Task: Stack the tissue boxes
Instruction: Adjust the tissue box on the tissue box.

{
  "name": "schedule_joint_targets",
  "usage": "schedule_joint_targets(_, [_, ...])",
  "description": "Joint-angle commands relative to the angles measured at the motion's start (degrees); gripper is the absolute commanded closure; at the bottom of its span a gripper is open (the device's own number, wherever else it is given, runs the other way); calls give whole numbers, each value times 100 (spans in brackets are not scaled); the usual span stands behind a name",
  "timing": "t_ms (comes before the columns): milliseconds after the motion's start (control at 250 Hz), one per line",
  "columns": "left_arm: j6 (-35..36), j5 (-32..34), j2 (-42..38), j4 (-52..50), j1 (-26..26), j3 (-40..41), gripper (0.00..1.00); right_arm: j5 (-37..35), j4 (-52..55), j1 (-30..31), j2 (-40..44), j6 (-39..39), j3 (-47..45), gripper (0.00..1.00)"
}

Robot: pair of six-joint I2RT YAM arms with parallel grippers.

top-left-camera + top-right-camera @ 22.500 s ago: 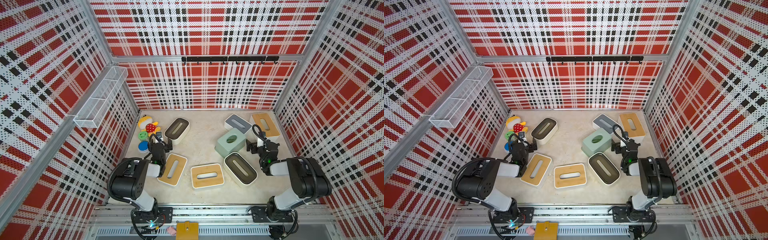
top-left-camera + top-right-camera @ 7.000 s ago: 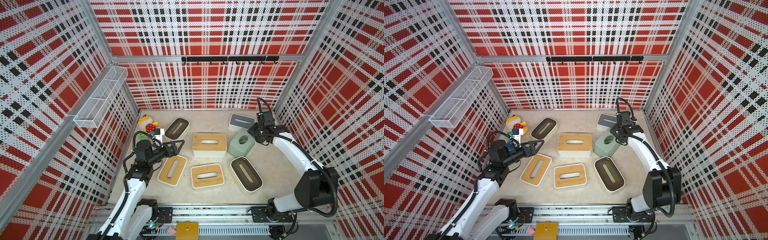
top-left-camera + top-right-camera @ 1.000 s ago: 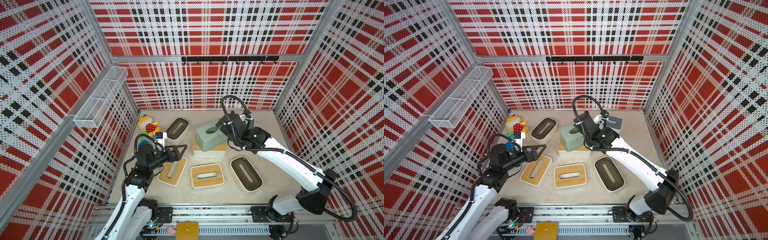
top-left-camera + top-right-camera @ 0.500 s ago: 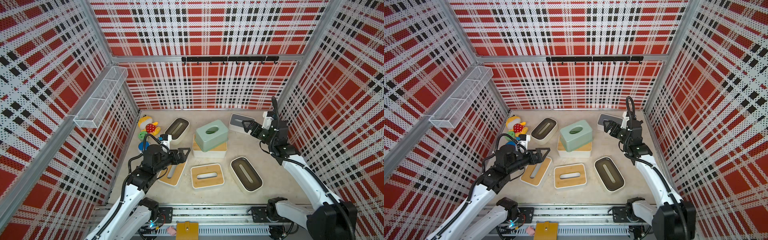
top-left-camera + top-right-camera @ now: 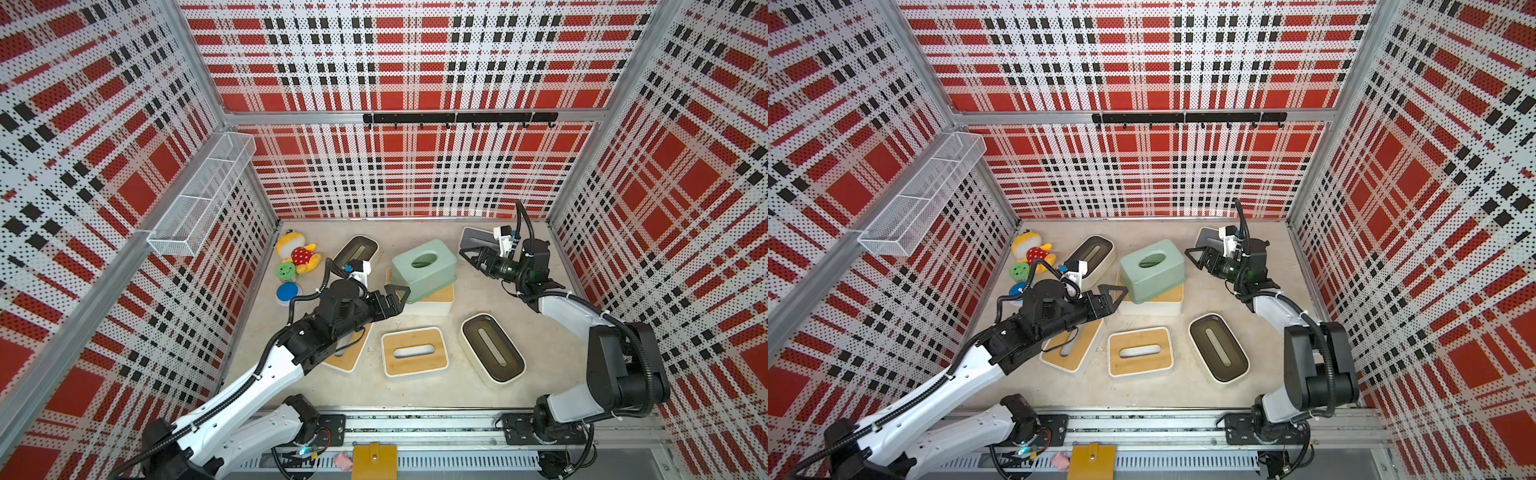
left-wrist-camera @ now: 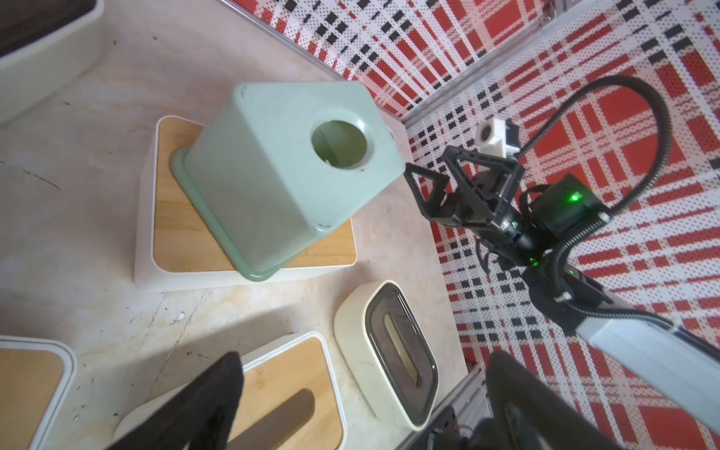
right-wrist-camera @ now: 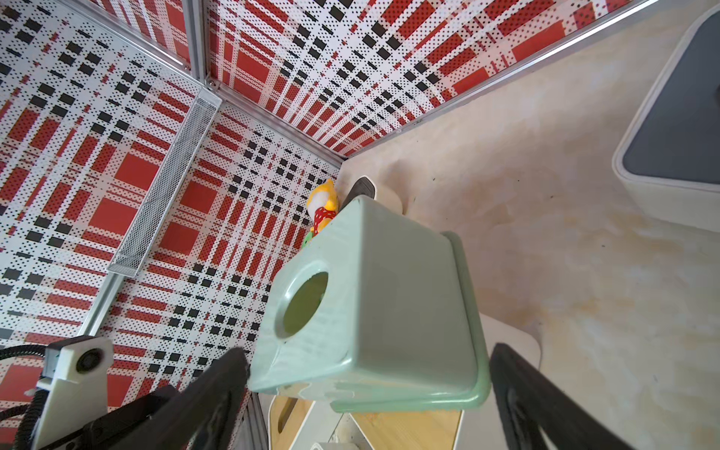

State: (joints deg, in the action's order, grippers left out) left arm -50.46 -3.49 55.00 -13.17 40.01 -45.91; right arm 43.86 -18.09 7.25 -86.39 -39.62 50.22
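Note:
A mint-green tissue box (image 5: pixel 424 266) (image 5: pixel 1152 266) sits askew on a wood-lidded white box (image 5: pixel 434 297) in mid-table. Around them lie two more wood-lidded boxes (image 5: pixel 414 351) (image 5: pixel 349 359), two dark olive-lidded ones (image 5: pixel 492 353) (image 5: pixel 357 249) and a grey-lidded one (image 5: pixel 478 239). My left gripper (image 5: pixel 397 297) (image 5: pixel 1113 297) (image 6: pixel 362 401) is open and empty, just left of the stack. To the stack's right, a short gap away, my right gripper (image 5: pixel 471 257) (image 5: pixel 1196 255) (image 7: pixel 366 401) is open and empty, facing the mint box (image 7: pixel 389 304).
A yellow-red plush toy (image 5: pixel 297 253), a green disc (image 5: pixel 286 271) and a blue disc (image 5: pixel 289 291) lie by the left wall. A wire basket (image 5: pixel 203 195) hangs on that wall and a black hook rail (image 5: pixel 457 118) on the back one. My left arm covers part of a wood-lidded box.
A second ago my right gripper was at the mint box on the stack; it has since drawn back right. My left gripper has moved right, up to the stack.

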Motion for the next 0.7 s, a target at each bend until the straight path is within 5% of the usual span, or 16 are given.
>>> schedule_joint_targets(0, [-291,416,302,357,38,-227,1,85,185,201,56,502,330,0])
schedule_joint_targets(696, [-727,184,1733,745,-67,-948,1,-223,423,635,-211,887,503,0])
